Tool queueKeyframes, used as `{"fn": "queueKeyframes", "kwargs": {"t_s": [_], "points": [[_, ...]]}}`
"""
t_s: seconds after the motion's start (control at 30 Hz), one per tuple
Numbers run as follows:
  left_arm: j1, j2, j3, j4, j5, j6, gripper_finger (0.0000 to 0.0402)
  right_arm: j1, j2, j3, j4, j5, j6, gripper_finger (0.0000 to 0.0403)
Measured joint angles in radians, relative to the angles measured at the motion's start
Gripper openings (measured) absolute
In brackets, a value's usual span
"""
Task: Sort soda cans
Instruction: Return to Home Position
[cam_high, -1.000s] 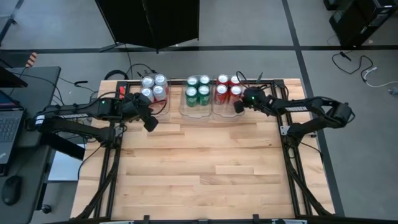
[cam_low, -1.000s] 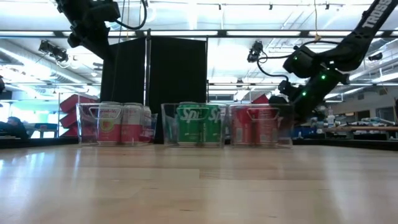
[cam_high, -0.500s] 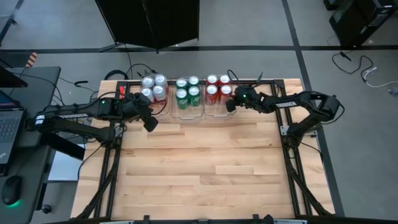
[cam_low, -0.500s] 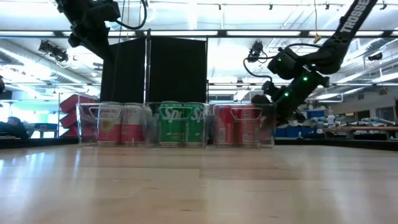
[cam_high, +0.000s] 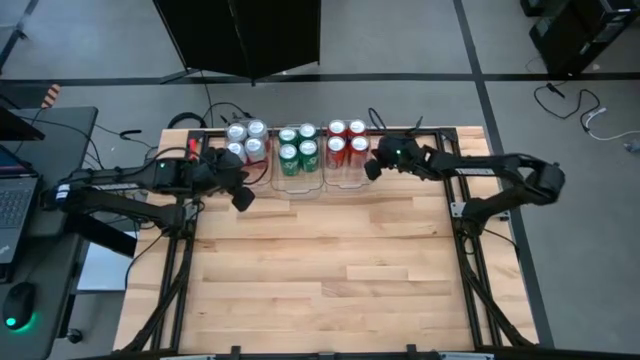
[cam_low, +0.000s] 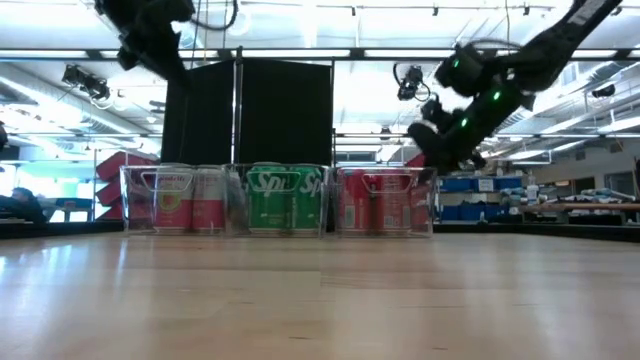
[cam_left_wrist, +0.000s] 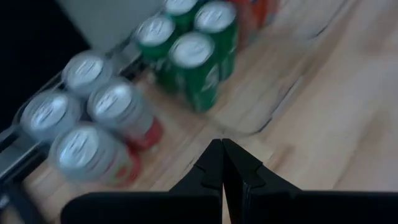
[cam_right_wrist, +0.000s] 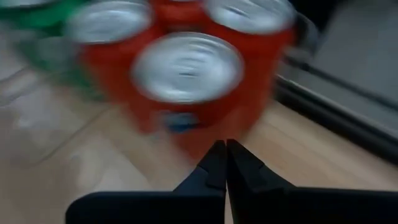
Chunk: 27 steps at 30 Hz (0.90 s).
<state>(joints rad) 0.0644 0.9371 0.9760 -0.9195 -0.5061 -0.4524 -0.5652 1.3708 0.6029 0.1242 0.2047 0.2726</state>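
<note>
Three clear bins stand in a row along the table's far edge. They hold silver-white soda cans (cam_high: 246, 140) (cam_left_wrist: 93, 124), green ones (cam_high: 298, 146) (cam_left_wrist: 193, 56) and red ones (cam_high: 347, 142) (cam_right_wrist: 186, 81); all cans stand upright on their bases. My right gripper (cam_high: 368, 172) (cam_right_wrist: 224, 146) is shut and hangs at the right end of the red cans' bin (cam_low: 385, 200), near its rim. My left gripper (cam_high: 243, 202) (cam_left_wrist: 222, 146) is shut and hovers above the table, just nearer than the silver-white cans. My right gripper (cam_low: 425, 155) slants down from the table's right toward the right end wall of the red cans' bin (cam_low: 430, 185). I cannot tell whether its shut fingers touch that wall or stand just clear of it.
Bare wooden table top (cam_high: 330, 270) stretches from the bins to the near edge. A black panel (cam_high: 250, 35) stands behind the table. A laptop (cam_high: 10, 200) sits on a desk off the table's left side.
My right gripper has moved toward the table's left edge and then risen a little. The red cans' bin and the green cans' bin have slid left along the far edge and closed up against the silver-white cans' bin, which stayed put.
</note>
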Motion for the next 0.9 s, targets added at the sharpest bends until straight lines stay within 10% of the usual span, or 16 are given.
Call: {"fn": "queueKeyframes", "kwargs": {"t_s": [0.43, 0.9], "points": [[-0.162, -0.025, -0.117, 0.359, 0.008, 0.166, 0.0003, 0.221, -0.283, -0.271, 0.283, -0.317, -0.344, 0.0], [-0.185, -0.05, -0.404, 0.86, 0.188, 0.345, 0.0003, 0.371, -0.446, -0.568, 0.557, -0.262, -0.275, 0.0]]}}
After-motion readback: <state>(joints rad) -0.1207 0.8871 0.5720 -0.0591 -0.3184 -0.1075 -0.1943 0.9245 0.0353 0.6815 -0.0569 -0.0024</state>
